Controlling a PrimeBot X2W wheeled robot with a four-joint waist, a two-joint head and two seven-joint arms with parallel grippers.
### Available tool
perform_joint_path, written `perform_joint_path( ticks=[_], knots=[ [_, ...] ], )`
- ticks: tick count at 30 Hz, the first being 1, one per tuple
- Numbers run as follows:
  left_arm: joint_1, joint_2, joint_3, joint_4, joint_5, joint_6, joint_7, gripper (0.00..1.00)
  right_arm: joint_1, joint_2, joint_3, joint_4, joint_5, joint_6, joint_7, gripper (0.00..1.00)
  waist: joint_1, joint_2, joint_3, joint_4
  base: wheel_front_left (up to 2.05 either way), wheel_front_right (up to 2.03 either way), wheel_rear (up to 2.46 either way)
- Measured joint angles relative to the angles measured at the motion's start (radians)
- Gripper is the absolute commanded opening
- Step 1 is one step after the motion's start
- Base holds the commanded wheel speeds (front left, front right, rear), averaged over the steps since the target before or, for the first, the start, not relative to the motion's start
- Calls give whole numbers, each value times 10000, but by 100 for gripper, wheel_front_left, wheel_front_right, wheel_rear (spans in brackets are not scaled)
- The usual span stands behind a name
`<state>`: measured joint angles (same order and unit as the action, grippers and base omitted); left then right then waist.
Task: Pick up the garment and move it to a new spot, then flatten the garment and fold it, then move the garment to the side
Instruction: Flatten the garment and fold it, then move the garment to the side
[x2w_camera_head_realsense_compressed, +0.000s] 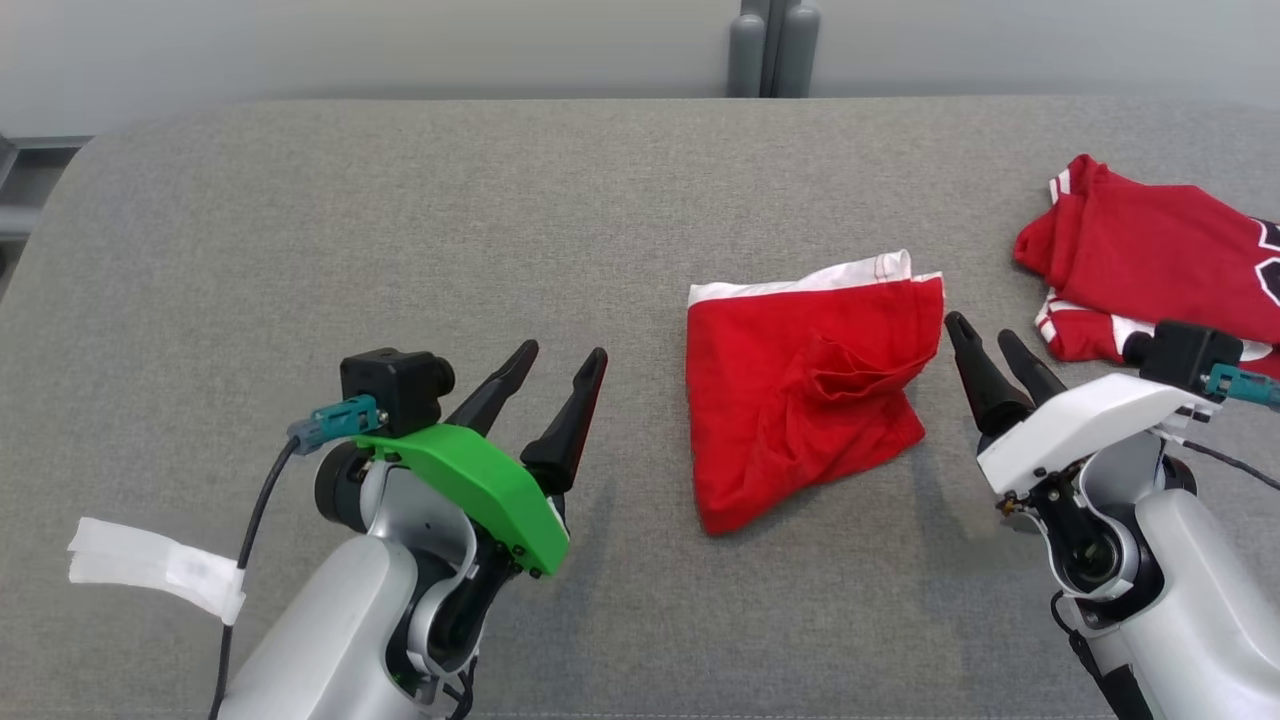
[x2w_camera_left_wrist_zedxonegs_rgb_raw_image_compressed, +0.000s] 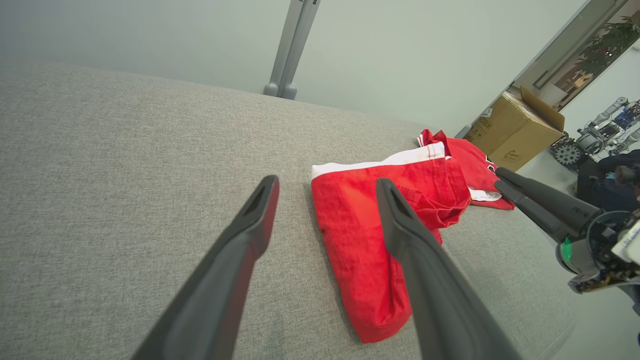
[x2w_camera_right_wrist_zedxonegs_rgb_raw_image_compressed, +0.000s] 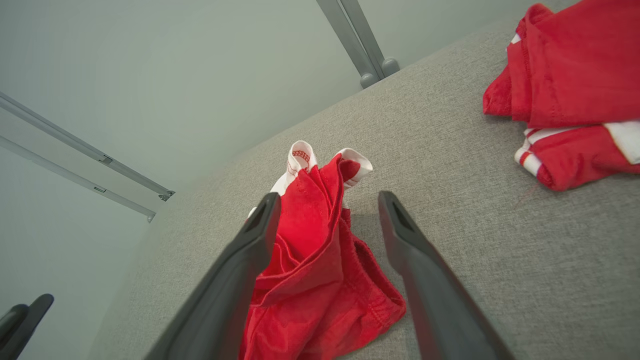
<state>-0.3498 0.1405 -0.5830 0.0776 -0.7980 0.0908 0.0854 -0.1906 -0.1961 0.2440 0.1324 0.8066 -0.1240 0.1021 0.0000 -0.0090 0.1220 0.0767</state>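
Observation:
A red garment (x2w_camera_head_realsense_compressed: 800, 390) with a white band along its far edge lies folded and somewhat rumpled on the grey fabric-covered table (x2w_camera_head_realsense_compressed: 400, 220), right of centre. My left gripper (x2w_camera_head_realsense_compressed: 565, 350) stands open to the left of it, apart from the cloth and holding nothing. Just off the garment's far right corner is my right gripper (x2w_camera_head_realsense_compressed: 977, 327), open and also holding nothing. In the left wrist view the garment (x2w_camera_left_wrist_zedxonegs_rgb_raw_image_compressed: 360, 235) lies partly behind the right finger of the left gripper (x2w_camera_left_wrist_zedxonegs_rgb_raw_image_compressed: 327, 181). In the right wrist view the garment (x2w_camera_right_wrist_zedxonegs_rgb_raw_image_compressed: 320, 270) shows between and below the fingers of the right gripper (x2w_camera_right_wrist_zedxonegs_rgb_raw_image_compressed: 328, 196).
A second red and white garment (x2w_camera_head_realsense_compressed: 1150, 260) lies bunched at the table's far right edge. A grey post (x2w_camera_head_realsense_compressed: 770, 45) stands behind the table. A cardboard box (x2w_camera_left_wrist_zedxonegs_rgb_raw_image_compressed: 515, 132) sits on the floor beyond the right side. A strip of white tape (x2w_camera_head_realsense_compressed: 150, 565) hangs by my left arm.

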Motion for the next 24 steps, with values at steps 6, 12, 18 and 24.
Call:
perform_joint_path(
  ticks=[6, 12, 18, 24],
  knots=[
    [94, 171, 35, -297, 119, 33, -272, 100, -542, -42, -12, 671, -81, -10, 504, 100, 0, 0, 220, 412, 0, 0, 0],
    [105, 380, -2, -416, 284, 31, -445, 100, -669, -221, -69, 1252, -155, -12, 763, 100, 0, 0, 452, 782, 0, 0, 0],
    [370, 466, 96, -428, 284, 31, -614, 100, -662, -75, 163, 1586, -113, -12, 1012, 100, 0, 0, 480, 940, 0, 0, 0],
    [486, 583, 180, -485, 284, 31, -688, 100, -503, -42, 324, 1935, -88, -8, 1110, 100, 0, 0, 403, 807, 0, 0, 0]
  ],
)
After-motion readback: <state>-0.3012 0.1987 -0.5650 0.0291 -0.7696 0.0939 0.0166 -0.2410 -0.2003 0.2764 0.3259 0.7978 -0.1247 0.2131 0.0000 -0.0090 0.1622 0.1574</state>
